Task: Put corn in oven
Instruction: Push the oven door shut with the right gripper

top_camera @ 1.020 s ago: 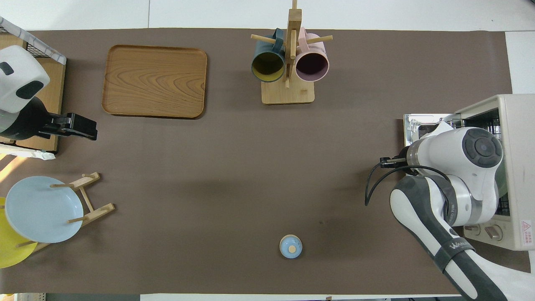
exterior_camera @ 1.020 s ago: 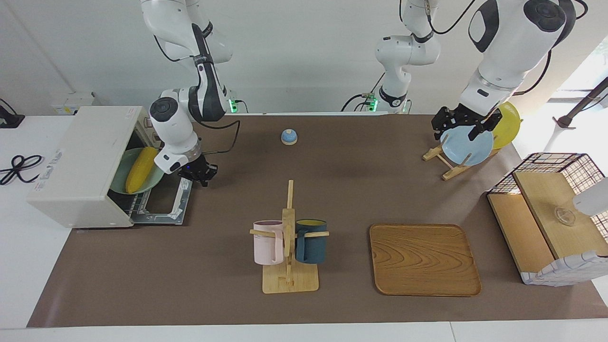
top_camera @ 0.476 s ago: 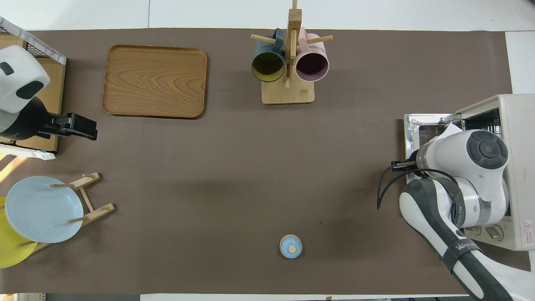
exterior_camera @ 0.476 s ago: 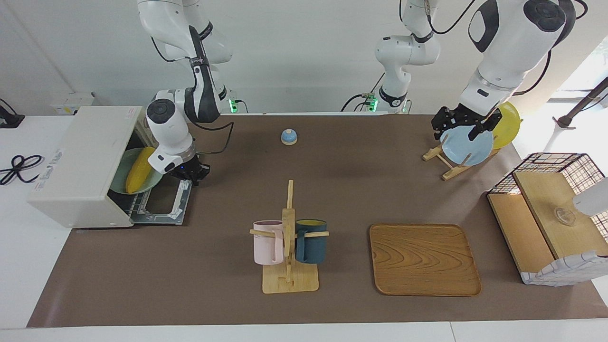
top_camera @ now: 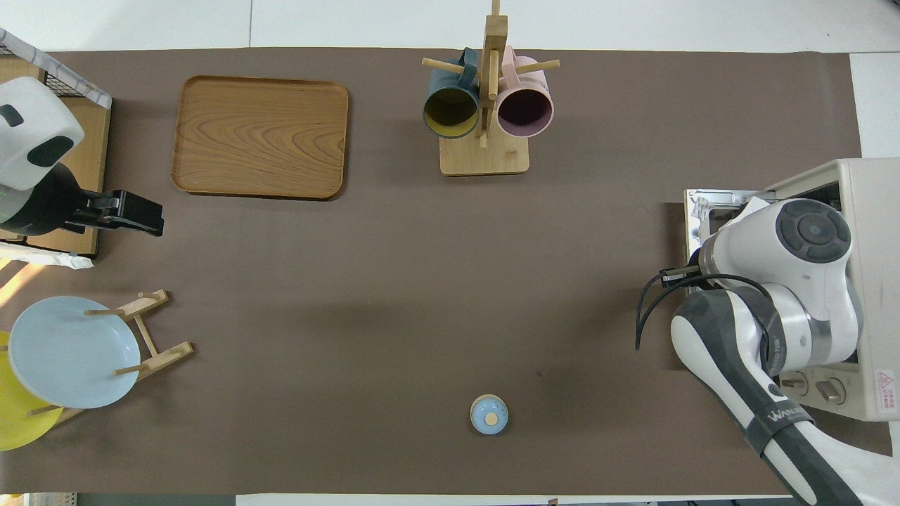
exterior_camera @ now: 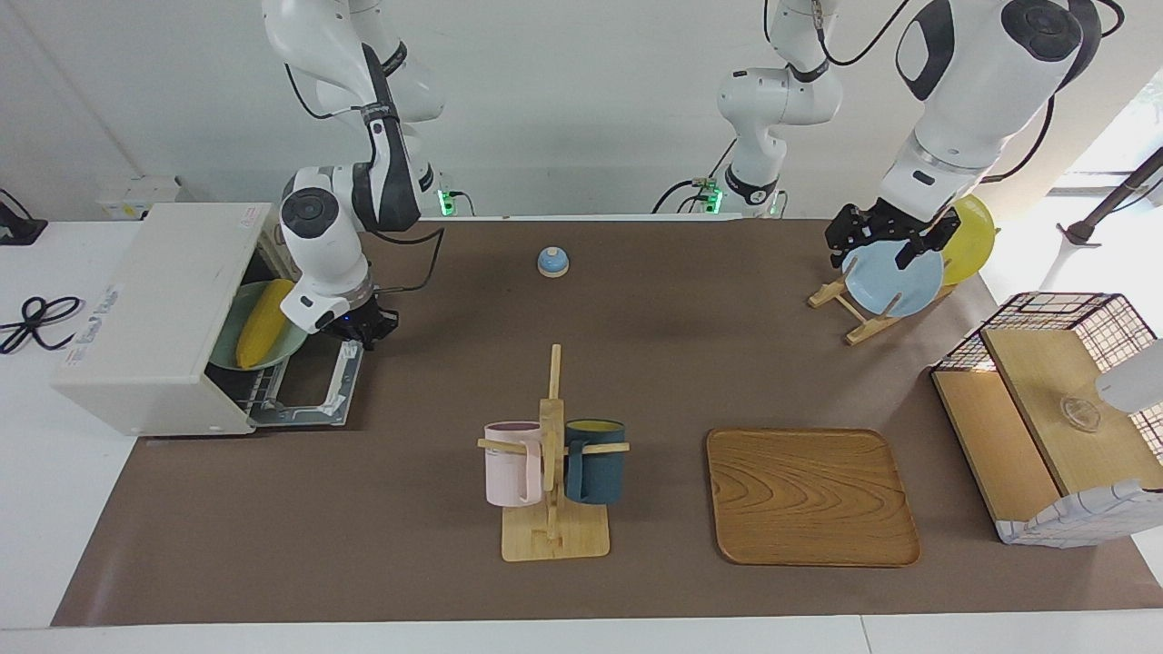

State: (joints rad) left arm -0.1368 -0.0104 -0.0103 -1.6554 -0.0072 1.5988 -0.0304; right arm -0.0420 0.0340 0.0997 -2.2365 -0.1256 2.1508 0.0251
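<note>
The corn (exterior_camera: pixel 263 322) lies on a green plate (exterior_camera: pixel 234 329) inside the oven (exterior_camera: pixel 159 309) at the right arm's end of the tabletop (exterior_camera: pixel 581 381), door dropped open. The right tool (exterior_camera: pixel 368 327) pushes up that open door at its outer edge, just beside the plate, fingertips shut and gripping nothing (its arm hides it in the overhead view). The left tool (exterior_camera: pixel 879 241) waits high between the blue plate (exterior_camera: pixel 895 282) on its wooden rack (exterior_camera: pixel 849 309) and the wooden tray, fingers spread wide and empty.
</note>
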